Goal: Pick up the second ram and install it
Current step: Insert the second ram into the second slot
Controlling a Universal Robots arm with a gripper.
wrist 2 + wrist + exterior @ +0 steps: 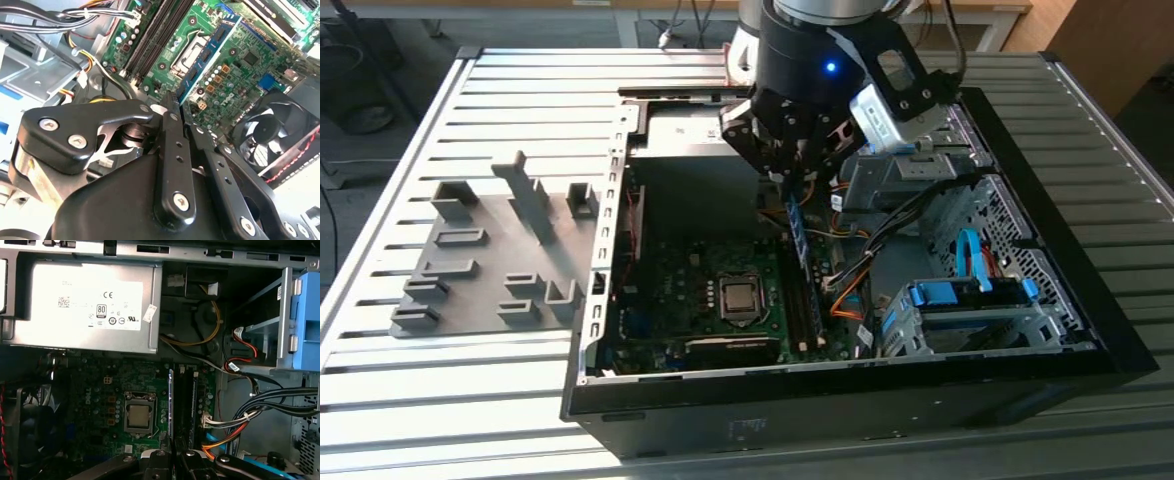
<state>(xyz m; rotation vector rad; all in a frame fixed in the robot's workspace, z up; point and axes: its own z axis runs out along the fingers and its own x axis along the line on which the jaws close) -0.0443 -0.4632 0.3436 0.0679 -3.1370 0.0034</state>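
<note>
Exterior view: claw [790, 180] clenched on the second ram [799, 240], held on edge above the motherboard [707, 290] inside the computer case [1067, 330] | Second wrist view: fingers [170, 150] pinched the ram's end, strip angled over the board | First wrist view: ram [171, 405] beside the slots [187, 400] | Risk: slight misalignment could jam it against a slot edge.
</note>
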